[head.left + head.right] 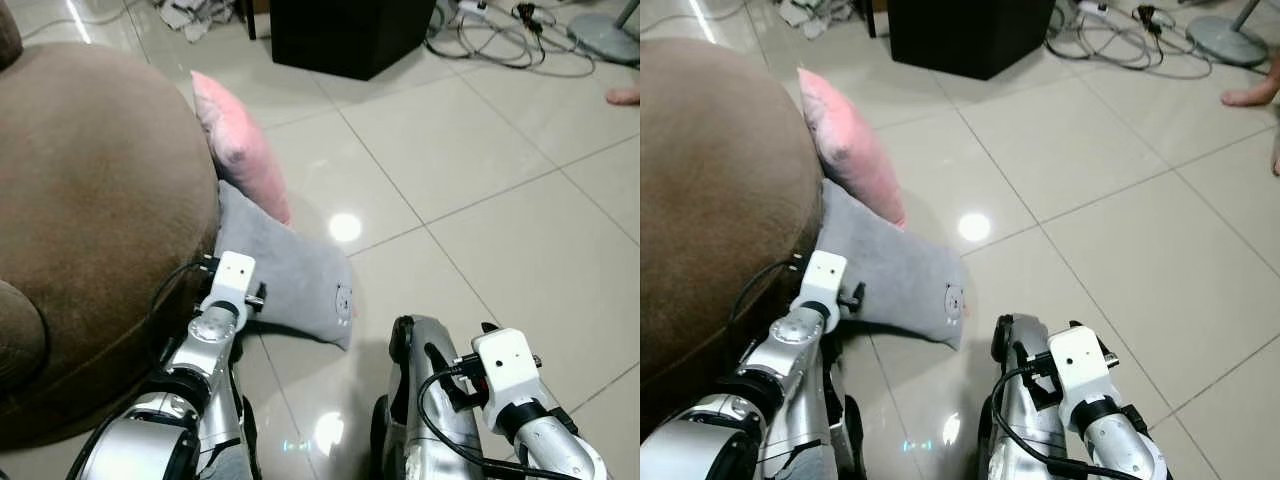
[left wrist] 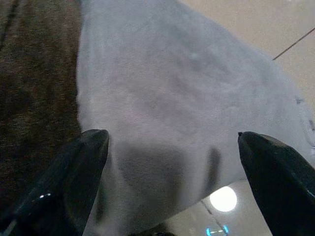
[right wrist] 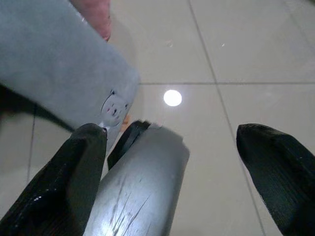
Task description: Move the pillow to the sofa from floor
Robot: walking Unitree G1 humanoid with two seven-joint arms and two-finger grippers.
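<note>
The grey pillow [image 1: 285,268] lies on the tiled floor [image 1: 500,220] against the brown sofa [image 1: 90,200], its long axis running away from the sofa. The left gripper [image 2: 172,147], jaws wide, hangs directly over it; the right gripper [image 3: 172,162], also wide, sits farther off.

Glossy beige tile floor [image 1: 500,250], black cabinet [image 1: 345,35], cables [image 1: 500,35]

We see grey pillow [image 1: 285,270], small face print near corner. Pink pillow [image 1: 238,145] behind it. Brown sofa [image 1: 90,200]. Floor [image 1: 500,220] glossy beige tiles, thin dark grout lines. Black box [image 1: 345,35] at top. Arms silver, wrist blocks white, fingers [image 2: 81,167] black. Black cables [image 1: 500,40] on floor.
</note>
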